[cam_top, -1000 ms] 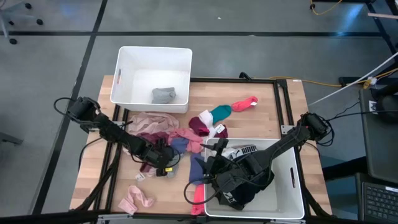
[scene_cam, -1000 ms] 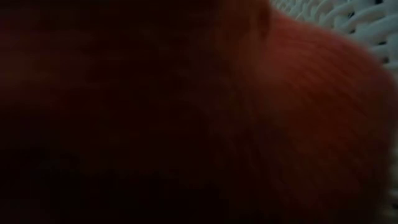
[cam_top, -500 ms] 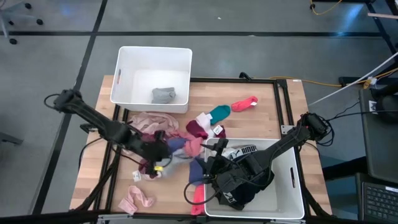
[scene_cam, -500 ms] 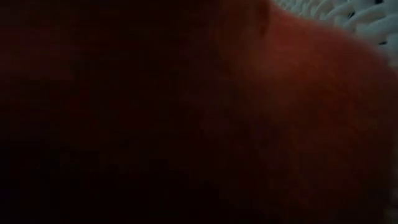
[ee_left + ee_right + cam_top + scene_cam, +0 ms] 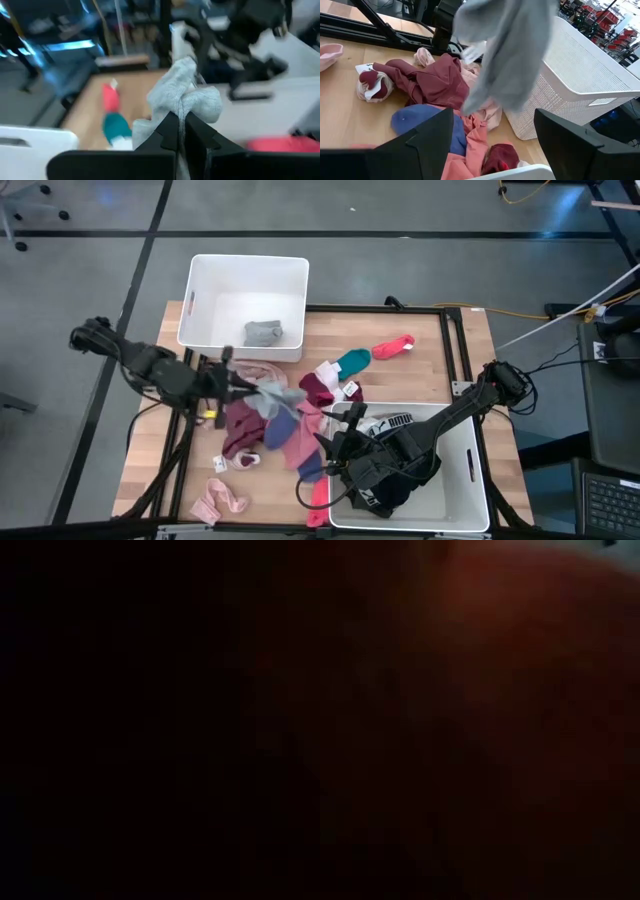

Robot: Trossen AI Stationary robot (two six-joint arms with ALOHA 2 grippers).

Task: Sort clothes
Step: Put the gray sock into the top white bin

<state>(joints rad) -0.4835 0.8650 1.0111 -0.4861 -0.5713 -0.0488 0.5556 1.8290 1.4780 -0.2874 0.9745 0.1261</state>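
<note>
- two claws are in your view: your left claw (image 5: 232, 377) is clamped tight on a grey garment (image 5: 277, 396), lifted above the clothes pile (image 5: 285, 425) on the table (image 5: 440, 345).
- your left wrist view shows the grey garment (image 5: 182, 100) pinched between the closed fingers (image 5: 170, 131).
- your right claw (image 5: 335, 448) stands wide apart and holds nothing, at the near bin's (image 5: 475, 480) edge beside the pile.
- another grey piece (image 5: 264, 332) lies in the far bin (image 5: 200, 285).
- a pink sock (image 5: 395, 345) and a teal sock (image 5: 354, 360) lie apart on the table.
- your low view is blocked by dark red cloth.
</note>
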